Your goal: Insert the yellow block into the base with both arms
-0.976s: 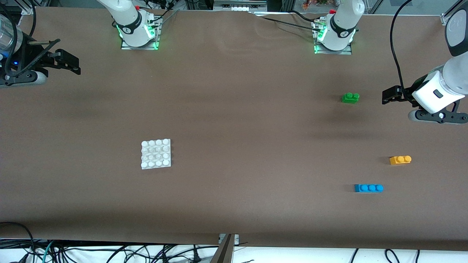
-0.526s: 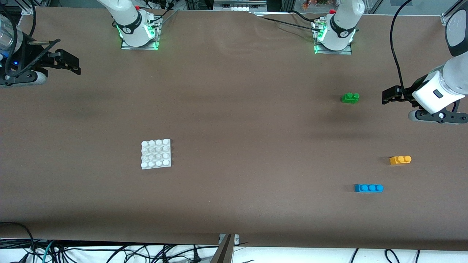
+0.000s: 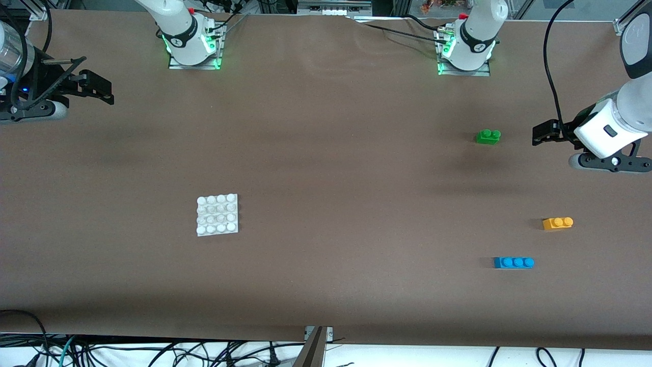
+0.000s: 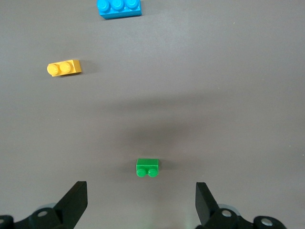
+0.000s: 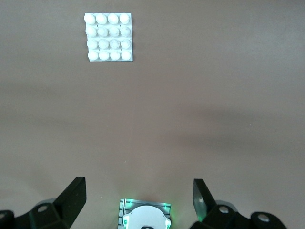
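Note:
The yellow block (image 3: 558, 223) lies on the brown table at the left arm's end, studs up; it also shows in the left wrist view (image 4: 64, 68). The white studded base (image 3: 217, 214) lies flat toward the right arm's end and shows in the right wrist view (image 5: 108, 37). My left gripper (image 3: 545, 133) hangs open and empty over the table beside the green brick, well apart from the yellow block; its own view (image 4: 141, 202) shows the fingers wide apart. My right gripper (image 3: 97, 87) is open and empty over the table's edge at the right arm's end (image 5: 138, 200), away from the base.
A green two-stud brick (image 3: 488, 136) lies farther from the front camera than the yellow block. A blue three-stud brick (image 3: 513, 262) lies nearer to it. The two arm bases (image 3: 193, 43) (image 3: 466, 48) stand along the table's back edge.
The right gripper has crept very slightly toward the table's middle. The left arm and all bricks have stayed put.

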